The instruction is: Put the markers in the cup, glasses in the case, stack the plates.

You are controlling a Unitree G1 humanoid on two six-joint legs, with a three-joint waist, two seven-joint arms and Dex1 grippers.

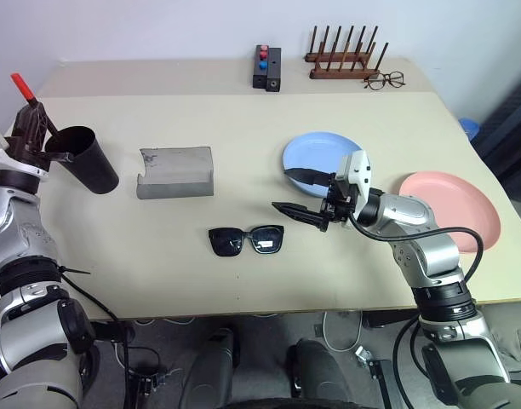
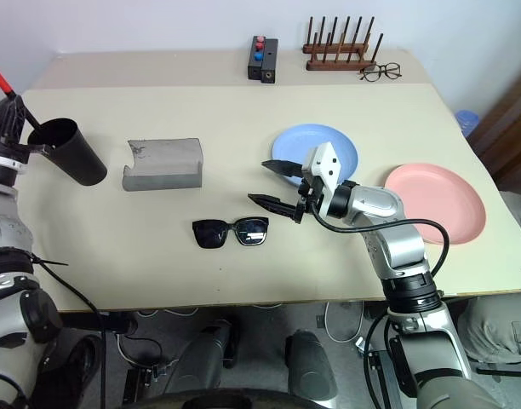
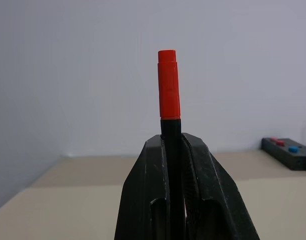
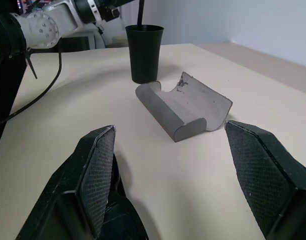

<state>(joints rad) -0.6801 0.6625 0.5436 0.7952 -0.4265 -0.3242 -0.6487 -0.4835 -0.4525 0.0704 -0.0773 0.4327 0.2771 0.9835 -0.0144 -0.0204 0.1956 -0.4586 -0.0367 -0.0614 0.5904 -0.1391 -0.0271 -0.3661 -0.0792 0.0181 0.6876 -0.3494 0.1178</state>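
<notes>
At the table's far left my left gripper (image 1: 32,126) is shut on a black marker (image 3: 169,90), whose red cap points up and away. It hovers beside the rim of the black cup (image 1: 83,158). In the right wrist view a thin black stick rises from the cup (image 4: 144,52); what it is I cannot tell. The grey case (image 1: 175,172) lies open right of the cup. Black sunglasses (image 1: 246,240) lie near the front edge. My right gripper (image 1: 296,194) is open and empty, just right of the sunglasses, pointing past them toward the grey case. The blue plate (image 1: 320,152) and the pink plate (image 1: 455,209) lie apart.
At the back stand a wooden peg rack (image 1: 344,55), wire-framed spectacles (image 1: 384,81) and a black box with red and blue buttons (image 1: 267,68). Bare tabletop stretches between the case, the sunglasses and the front edge.
</notes>
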